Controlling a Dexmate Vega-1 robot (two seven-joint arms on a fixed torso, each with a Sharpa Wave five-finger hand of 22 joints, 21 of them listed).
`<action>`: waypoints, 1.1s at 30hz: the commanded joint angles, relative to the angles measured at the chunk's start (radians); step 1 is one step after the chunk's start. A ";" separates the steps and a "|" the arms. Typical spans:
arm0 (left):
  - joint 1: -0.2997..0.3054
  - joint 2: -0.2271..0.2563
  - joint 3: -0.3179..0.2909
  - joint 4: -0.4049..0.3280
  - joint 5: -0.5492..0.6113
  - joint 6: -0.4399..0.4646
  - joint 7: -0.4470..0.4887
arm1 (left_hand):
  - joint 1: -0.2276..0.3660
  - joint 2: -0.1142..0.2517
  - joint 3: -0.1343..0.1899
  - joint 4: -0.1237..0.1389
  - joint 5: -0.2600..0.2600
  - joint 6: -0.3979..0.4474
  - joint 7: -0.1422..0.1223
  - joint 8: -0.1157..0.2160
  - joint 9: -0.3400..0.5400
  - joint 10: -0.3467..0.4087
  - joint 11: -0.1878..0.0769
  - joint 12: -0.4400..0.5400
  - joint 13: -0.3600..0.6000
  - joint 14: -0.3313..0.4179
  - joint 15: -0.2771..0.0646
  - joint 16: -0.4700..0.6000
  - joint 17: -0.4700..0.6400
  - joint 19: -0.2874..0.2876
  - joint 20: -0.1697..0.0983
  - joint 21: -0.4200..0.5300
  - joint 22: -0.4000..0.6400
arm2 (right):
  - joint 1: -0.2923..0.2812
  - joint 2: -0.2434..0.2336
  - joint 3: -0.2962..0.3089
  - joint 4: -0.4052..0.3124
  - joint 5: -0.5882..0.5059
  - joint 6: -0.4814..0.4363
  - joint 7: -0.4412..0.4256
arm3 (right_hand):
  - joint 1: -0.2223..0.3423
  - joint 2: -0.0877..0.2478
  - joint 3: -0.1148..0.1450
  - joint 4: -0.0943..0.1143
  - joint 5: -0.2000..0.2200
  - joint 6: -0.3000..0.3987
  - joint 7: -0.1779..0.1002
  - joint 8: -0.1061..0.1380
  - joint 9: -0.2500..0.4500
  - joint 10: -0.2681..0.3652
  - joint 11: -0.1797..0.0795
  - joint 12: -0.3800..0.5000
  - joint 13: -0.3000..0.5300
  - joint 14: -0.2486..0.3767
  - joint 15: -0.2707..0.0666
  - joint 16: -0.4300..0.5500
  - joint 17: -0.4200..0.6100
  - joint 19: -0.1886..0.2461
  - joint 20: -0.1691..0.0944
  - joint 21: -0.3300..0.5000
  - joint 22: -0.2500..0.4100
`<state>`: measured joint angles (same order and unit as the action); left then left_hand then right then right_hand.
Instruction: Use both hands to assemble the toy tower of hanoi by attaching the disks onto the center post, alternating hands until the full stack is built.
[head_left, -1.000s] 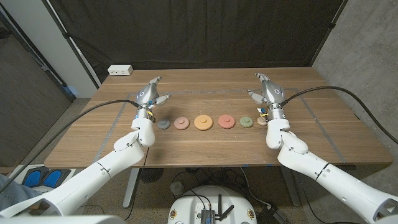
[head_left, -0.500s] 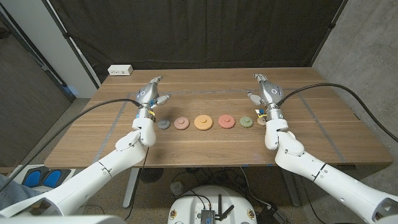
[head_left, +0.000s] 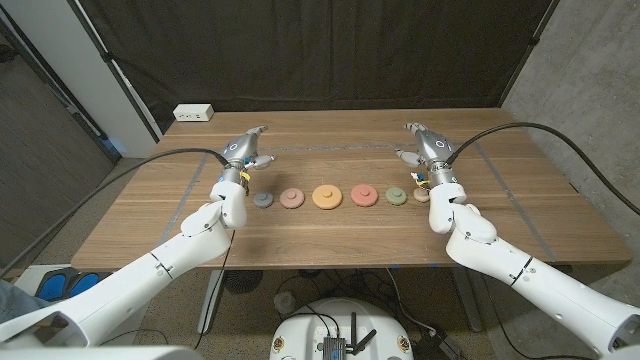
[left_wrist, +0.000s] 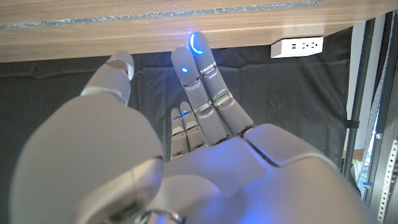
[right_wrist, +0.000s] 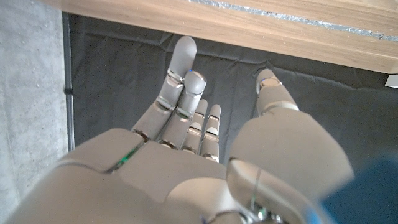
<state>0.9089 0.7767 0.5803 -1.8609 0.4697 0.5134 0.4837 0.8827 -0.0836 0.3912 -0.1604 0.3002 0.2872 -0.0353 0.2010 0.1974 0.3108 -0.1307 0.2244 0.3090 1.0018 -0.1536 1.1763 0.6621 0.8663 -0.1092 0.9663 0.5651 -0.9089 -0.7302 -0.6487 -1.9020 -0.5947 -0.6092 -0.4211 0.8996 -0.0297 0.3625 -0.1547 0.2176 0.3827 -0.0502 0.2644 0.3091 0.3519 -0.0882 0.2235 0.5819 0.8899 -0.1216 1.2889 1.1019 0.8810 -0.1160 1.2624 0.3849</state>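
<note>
On the tabletop (head_left: 330, 225) a row of disks lies with the orange disk (head_left: 325, 196) in the middle: pink (head_left: 292, 198) and grey (head_left: 263, 200) on its left side, red (head_left: 364, 194), green (head_left: 396, 196) and a small tan one (head_left: 422, 195) on its right. They look light, rigid and smooth; pinching each by its rim seems best. Beyond the row's ends, the left hand (head_left: 241, 152) and right hand (head_left: 428, 148) hover, fingers (left_wrist: 202, 74) spread, holding nothing.

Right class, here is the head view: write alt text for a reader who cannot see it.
Coloured disks lie in a row across a wooden table, none stacked. The robot's left hand and right hand are raised with fingers apart, one near each end of the row, holding nothing.
</note>
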 joint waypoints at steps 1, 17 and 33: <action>-0.015 0.056 -0.002 -0.068 -0.028 0.060 -0.159 | 0.010 0.008 -0.004 0.000 0.007 0.015 0.003 0.009 0.006 0.014 0.002 0.006 0.003 -0.002 -0.065 0.010 0.003 -0.006 -0.092 0.010 0.002 | 0.015 -0.023 0.015 -0.047 0.065 -0.023 0.100 | 0.011 0.013 -0.001 -0.001 0.007 0.007 0.001 0.004 0.005 0.014 0.001 0.006 0.007 0.009 -0.098 0.009 0.014 -0.003 -0.097 0.014 0.001; -0.073 0.078 0.033 -0.084 -0.038 0.118 -0.285 | 0.016 0.023 -0.017 0.003 0.006 0.011 0.014 0.006 0.010 0.005 0.016 0.003 0.009 -0.011 -0.065 0.023 -0.001 -0.015 -0.088 0.024 -0.001 | 0.061 -0.053 -0.004 -0.060 0.117 -0.064 0.204 | 0.031 0.016 -0.007 -0.007 0.018 -0.013 0.006 -0.009 0.007 0.004 0.005 -0.001 0.023 -0.009 -0.097 -0.005 -0.001 -0.016 -0.097 0.031 -0.018; -0.119 0.088 0.075 -0.093 -0.016 0.166 -0.351 | 0.018 0.032 -0.030 0.003 0.004 0.010 0.021 0.005 0.012 0.005 0.019 0.004 0.014 -0.023 -0.065 0.031 -0.008 -0.025 -0.087 0.036 -0.005 | 0.122 -0.080 -0.055 -0.076 0.112 -0.118 0.296 | 0.033 0.018 -0.021 -0.002 0.021 -0.040 0.017 -0.024 0.005 -0.009 0.012 -0.007 0.035 -0.025 -0.097 -0.019 -0.027 -0.035 -0.096 0.042 -0.040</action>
<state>0.8162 0.8600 0.6321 -1.9510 0.4388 0.6509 0.1713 0.8976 -0.0599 0.3681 -0.1560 0.3002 0.2926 -0.0193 0.2088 0.2073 0.3158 -0.1144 0.2272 0.3183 0.9856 -0.1482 1.2000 0.6527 0.8448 -0.1056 0.9917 0.5605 -0.8247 -0.7933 -0.6732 -1.9699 -0.4836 -0.7028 -0.1804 0.9243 -0.0182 0.3445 -0.1560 0.2332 0.3387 -0.0390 0.2436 0.3107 0.3464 -0.0769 0.2165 0.6114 0.8662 -0.1123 1.2719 1.0762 0.8469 -0.1106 1.2966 0.3469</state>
